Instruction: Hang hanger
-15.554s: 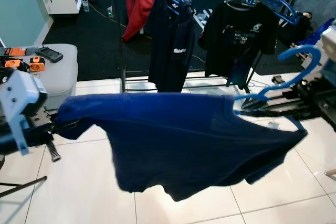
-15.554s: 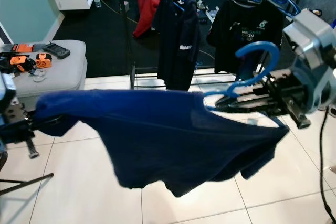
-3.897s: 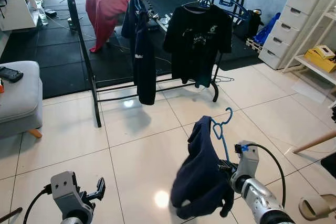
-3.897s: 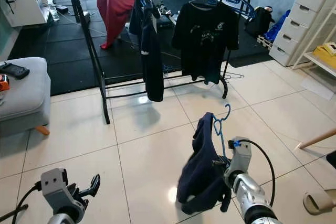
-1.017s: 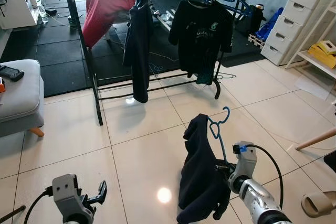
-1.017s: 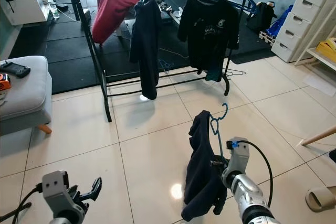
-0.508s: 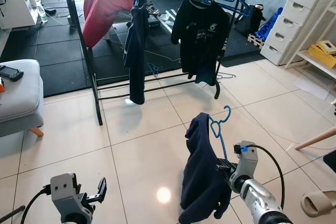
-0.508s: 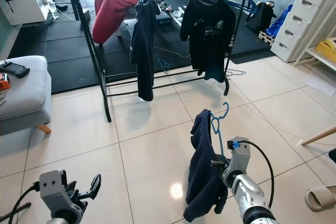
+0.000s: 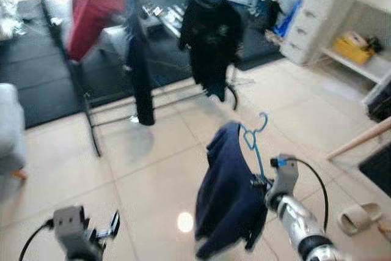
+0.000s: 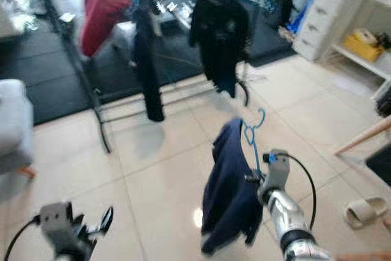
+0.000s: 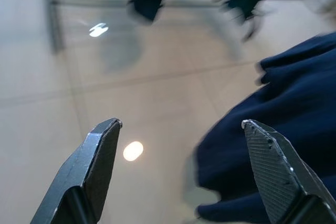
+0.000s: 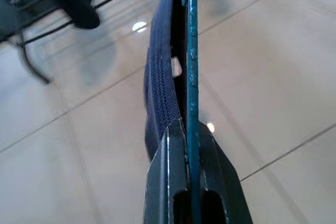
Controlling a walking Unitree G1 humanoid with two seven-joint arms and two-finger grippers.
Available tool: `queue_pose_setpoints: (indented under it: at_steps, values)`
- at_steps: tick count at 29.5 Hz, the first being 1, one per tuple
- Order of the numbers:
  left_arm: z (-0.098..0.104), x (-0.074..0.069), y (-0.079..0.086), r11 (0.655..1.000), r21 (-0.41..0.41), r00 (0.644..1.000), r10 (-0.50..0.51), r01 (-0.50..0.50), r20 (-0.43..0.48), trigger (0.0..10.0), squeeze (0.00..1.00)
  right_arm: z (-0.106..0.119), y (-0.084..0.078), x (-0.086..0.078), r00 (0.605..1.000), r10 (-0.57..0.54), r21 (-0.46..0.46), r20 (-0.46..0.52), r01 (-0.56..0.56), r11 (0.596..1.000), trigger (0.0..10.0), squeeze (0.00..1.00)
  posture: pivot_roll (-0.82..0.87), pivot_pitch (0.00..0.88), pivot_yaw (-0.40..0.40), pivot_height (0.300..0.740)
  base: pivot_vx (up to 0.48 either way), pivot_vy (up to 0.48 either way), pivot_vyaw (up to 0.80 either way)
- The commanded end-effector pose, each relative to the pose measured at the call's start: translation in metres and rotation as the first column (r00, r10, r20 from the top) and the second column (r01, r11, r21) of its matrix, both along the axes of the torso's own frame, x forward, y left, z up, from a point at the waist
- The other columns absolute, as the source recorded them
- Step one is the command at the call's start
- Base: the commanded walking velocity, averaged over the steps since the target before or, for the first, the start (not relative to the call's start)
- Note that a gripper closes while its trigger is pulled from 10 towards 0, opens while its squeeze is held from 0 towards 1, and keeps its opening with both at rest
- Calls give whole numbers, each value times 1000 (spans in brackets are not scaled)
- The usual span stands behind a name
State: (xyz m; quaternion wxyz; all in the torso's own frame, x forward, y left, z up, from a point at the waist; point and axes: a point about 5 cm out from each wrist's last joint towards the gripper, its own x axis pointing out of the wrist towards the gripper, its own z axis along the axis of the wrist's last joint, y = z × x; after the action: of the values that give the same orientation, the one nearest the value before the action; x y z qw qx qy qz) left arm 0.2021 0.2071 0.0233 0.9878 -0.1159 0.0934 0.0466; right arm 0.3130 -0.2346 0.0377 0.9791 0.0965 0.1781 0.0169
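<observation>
The right tool (image 12: 188,145) was clamped tight on the blue hanger (image 9: 252,142), fingers pinched on the thin plastic edge low on the frame. The hook stood up above the tool, free. A navy shirt (image 9: 225,194) draped off the hanger to the left of the tool and hung below it in a soft bunch, off the floor.

Handling, as a guess: the hanger looked light, stiff and thin, smooth plastic, so it could twist in a pinch grip. The shirt was limp and lopsided, its weight pulling to one side, likely to swing or slide off the arm if tipped. The low grip on the frame seemed right since it left the hook clear for the rail.

The left tool (image 11: 178,177) was spread wide and carried nothing, held low, well to the left of the right tool. The shirt's hem showed past its fingertips.

The rack (image 10: 98,105) stood well ahead of the right tool, across the tiled floor (image 9: 153,169). The head views were blurred.

Counts: one carried hanger, one navy shirt on it. On the rack, two garments could be made out: one dark narrow one (image 9: 139,71), one black tee (image 9: 211,38); a red one lay behind the rack. A few blue hangers on the rail near the tee, too blurred to count. One drawer unit (image 9: 317,13) to the right, one slipper (image 9: 353,218) on the floor near the right arm.
</observation>
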Motion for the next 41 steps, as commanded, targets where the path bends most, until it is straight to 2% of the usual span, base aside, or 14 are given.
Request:
queue_pose_setpoints:
  at_steps: [1,3,7,10,14,18,23,36,41]
  values:
    - [-8,-10,7,1000,13,999,21,-20,-46,10000,0,7,8,6,999,15,18,40,-15,1000,10000,0,-111,132,-26,740,382,0,-800]
    - [-8,-10,7,1000,13,999,21,-20,-46,10000,0,7,8,6,999,15,18,40,-15,1000,10000,0,-111,132,-26,740,382,0,-800]
    - [-5,-8,6,1000,16,999,11,-10,-36,10000,0,24,12,17,993,53,0,108,-53,999,10000,0,-123,133,-28,740,411,0,0]
    - [-5,-8,6,1000,16,999,11,-10,-36,10000,0,24,12,17,993,53,0,108,-53,999,10000,0,-123,133,-28,740,428,0,0]
    - [-3,-5,8,1000,20,1000,8,-7,-24,10000,0,36,21,25,982,95,12,163,-98,995,10000,0,-121,129,-28,740,434,0,0]
    - [0,-3,8,1000,20,1000,9,-9,-15,10000,0,39,25,27,977,124,22,176,-130,991,10000,0,-121,132,-29,740,438,0,0]
    - [1,-2,8,1000,14,1000,17,-17,-8,10000,0,43,40,28,952,238,45,194,-251,967,10000,0,-129,133,-31,740,440,0,0]
    - [7,5,10,1000,20,1000,21,-22,13,10000,0,54,51,32,925,303,66,230,-326,943,10000,0,-123,140,-28,740,445,0,0]
    - [10,7,12,999,25,999,28,-28,20,10000,0,71,58,37,892,357,69,277,-389,919,10000,0,-124,143,-29,740,445,0,0]
